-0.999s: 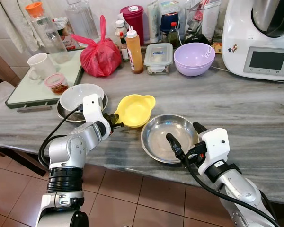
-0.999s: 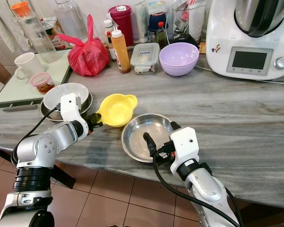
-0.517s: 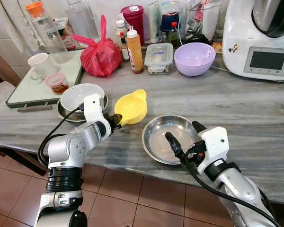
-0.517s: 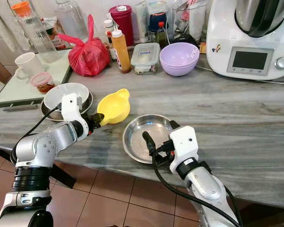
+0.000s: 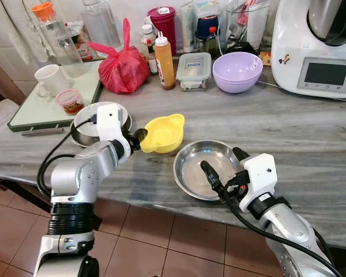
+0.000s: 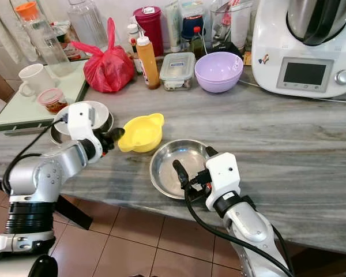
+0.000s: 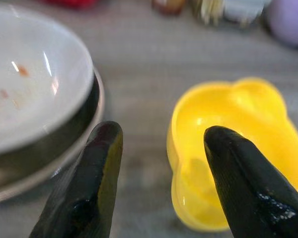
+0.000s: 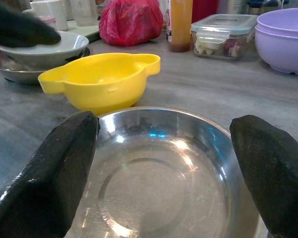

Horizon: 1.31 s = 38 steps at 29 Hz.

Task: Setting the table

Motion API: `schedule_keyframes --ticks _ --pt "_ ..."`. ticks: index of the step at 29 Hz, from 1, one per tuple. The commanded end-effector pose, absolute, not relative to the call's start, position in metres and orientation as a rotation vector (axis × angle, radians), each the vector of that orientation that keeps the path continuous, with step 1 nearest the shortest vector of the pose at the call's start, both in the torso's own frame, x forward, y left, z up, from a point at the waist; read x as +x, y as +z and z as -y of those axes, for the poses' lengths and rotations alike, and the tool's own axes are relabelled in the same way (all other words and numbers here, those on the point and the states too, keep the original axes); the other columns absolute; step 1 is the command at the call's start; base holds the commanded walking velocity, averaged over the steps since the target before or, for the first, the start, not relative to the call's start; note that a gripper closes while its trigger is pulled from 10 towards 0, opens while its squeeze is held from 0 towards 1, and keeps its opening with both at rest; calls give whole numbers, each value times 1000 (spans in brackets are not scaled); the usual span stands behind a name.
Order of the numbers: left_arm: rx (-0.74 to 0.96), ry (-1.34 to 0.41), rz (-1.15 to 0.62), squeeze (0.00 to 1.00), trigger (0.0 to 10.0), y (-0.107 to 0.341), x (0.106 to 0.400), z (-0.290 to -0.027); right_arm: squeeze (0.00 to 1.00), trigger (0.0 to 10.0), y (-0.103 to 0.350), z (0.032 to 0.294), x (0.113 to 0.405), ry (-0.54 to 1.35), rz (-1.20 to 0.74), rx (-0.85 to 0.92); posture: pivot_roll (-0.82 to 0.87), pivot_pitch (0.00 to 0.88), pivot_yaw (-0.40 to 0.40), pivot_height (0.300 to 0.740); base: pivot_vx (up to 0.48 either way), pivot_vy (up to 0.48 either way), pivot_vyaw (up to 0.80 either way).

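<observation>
A yellow two-handled bowl (image 5: 164, 134) sits level on the grey marble counter. My left gripper (image 5: 139, 137) is at its left handle and open; in the left wrist view the fingers (image 7: 102, 163) stand apart, with the yellow bowl (image 7: 238, 148) behind one of them. A white bowl (image 7: 30, 94) nested in a steel dish (image 5: 81, 138) lies just left of this gripper. My right gripper (image 5: 225, 165) is open, with its fingers straddling the near rim of an empty steel bowl (image 8: 154, 183) at the counter's front.
Along the back stand a red plastic bag (image 5: 124, 63), an orange sauce bottle (image 5: 164, 60), a lidded container (image 5: 192, 69), a purple bowl (image 5: 236, 70) and a white kitchen machine (image 5: 323, 46). A green tray (image 5: 29, 109) with a mug (image 5: 49, 79) is at far left.
The yellow bowl, tilted up in my left gripper half a second ago, now sits level on the counter. The left gripper has let go and risen a little. The right arm has barely moved.
</observation>
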<state>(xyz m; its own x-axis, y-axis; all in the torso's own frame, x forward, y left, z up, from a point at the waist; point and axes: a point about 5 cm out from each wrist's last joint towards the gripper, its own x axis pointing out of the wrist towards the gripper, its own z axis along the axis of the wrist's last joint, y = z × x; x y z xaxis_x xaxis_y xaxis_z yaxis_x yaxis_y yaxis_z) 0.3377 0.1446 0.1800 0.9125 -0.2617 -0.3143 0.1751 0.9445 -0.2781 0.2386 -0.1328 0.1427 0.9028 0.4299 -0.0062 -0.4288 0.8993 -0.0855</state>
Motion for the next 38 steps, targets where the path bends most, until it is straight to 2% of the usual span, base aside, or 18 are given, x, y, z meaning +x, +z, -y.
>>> schedule_keyframes --ticks 1,6,14,18,24,36,37,38 --pt "-218 -202 -263 1000 10000 194 335 -154 0 10000 142 129 238 465 14 -83 -156 69 155 740 0 0 0" --pt "-270 -188 -29 1000 10000 212 312 -162 0 10000 140 143 244 367 24 -117 -147 71 147 740 0 0 0" --pt "-209 -299 -86 1000 10000 180 281 -144 0 10000 140 145 251 340 7 -153 -134 71 134 740 0 0 0" --pt "-187 -399 -128 1000 10000 160 263 -124 0 10000 144 150 252 293 44 -181 -134 74 129 740 0 0 0" --pt "-170 -479 -143 1000 10000 152 262 -109 0 10000 156 172 261 127 109 -262 -143 80 132 740 0 0 0" --pt "-140 -536 -157 1000 10000 140 283 -91 0 10000 169 173 262 35 161 -293 -187 108 151 740 0 0 0" --pt "-154 -539 -164 275 10000 138 286 -88 0 10000 169 176 260 25 158 -301 -195 114 154 740 0 0 0" --pt "-154 -539 -164 275 10000 138 286 -88 0 10000 169 176 260 25 158 -301 -195 114 154 740 0 0 0"
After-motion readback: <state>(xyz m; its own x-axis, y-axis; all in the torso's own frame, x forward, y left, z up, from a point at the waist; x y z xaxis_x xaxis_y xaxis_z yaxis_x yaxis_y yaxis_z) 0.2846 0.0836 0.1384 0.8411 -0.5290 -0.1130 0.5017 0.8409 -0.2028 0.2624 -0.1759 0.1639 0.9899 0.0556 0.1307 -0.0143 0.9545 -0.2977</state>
